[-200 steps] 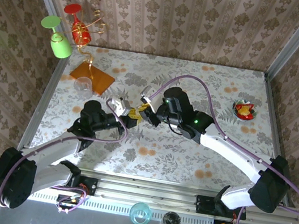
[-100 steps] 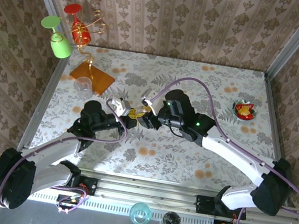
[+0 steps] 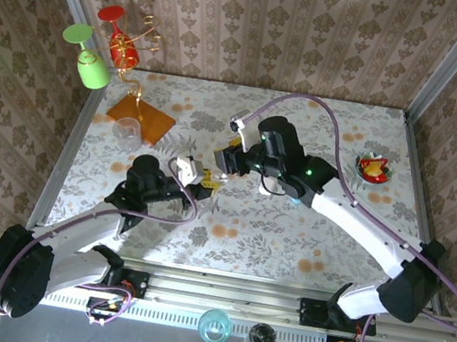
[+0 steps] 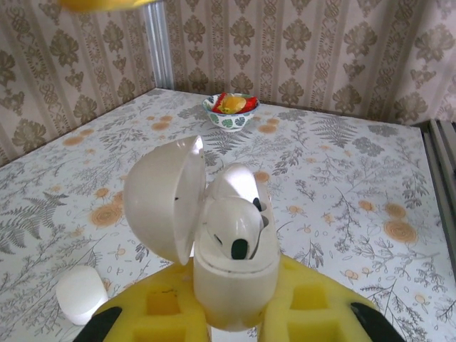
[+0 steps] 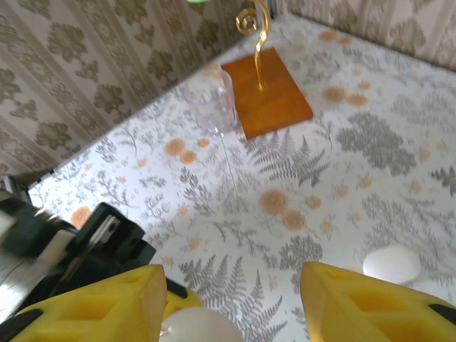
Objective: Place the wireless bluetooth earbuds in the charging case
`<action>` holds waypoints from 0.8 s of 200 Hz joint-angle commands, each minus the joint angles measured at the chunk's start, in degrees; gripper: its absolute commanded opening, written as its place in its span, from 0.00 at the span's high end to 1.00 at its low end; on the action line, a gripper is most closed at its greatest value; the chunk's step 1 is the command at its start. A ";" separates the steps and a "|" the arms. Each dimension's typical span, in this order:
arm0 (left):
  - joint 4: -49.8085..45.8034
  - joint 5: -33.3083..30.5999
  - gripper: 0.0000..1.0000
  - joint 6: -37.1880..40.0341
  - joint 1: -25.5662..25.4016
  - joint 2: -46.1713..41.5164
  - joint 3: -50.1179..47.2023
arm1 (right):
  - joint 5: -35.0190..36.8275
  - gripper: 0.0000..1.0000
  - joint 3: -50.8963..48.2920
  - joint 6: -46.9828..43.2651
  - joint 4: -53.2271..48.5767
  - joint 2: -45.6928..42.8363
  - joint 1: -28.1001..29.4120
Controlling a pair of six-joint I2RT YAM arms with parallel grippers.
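The right fingers [image 3: 225, 162] have drawn back from the left fingers [image 3: 201, 186] and spread since a second ago, and seen from above they sit just beyond the left pair. At the left wrist, the yellow left fingers [image 4: 313, 303] are clamped on a glossy white clamshell charging case [image 4: 235, 274]. Its lid is swung open and small white earbuds [image 4: 234, 226] are seated inside. A white pebble-like case [image 4: 80, 292] lies on the floral worktop [image 4: 342, 185] to their left. At the right wrist, the right fingers [image 5: 356, 303] stand well apart, with a white oval case [image 5: 392, 263] just past the right-hand one.
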 commanded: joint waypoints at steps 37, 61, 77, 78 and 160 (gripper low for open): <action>-1.57 -1.08 0.90 6.74 -1.88 -1.78 1.83 | 2.59 0.45 3.88 -2.07 -11.35 4.01 0.16; -0.80 -1.08 0.90 6.35 -1.96 -2.10 1.49 | 0.64 0.46 4.14 -5.27 -16.15 4.33 0.16; -0.80 -4.02 0.90 4.69 -2.01 -2.10 1.64 | -1.40 0.46 3.72 -6.50 -17.74 3.71 0.19; -0.82 -4.14 0.90 4.58 -1.96 -2.10 1.65 | -1.53 0.46 3.60 -6.57 -17.80 3.64 0.16; -2.88 -3.02 0.90 -2.31 -0.66 -0.82 1.84 | -2.26 0.45 -7.43 -6.19 -7.07 -4.06 -2.64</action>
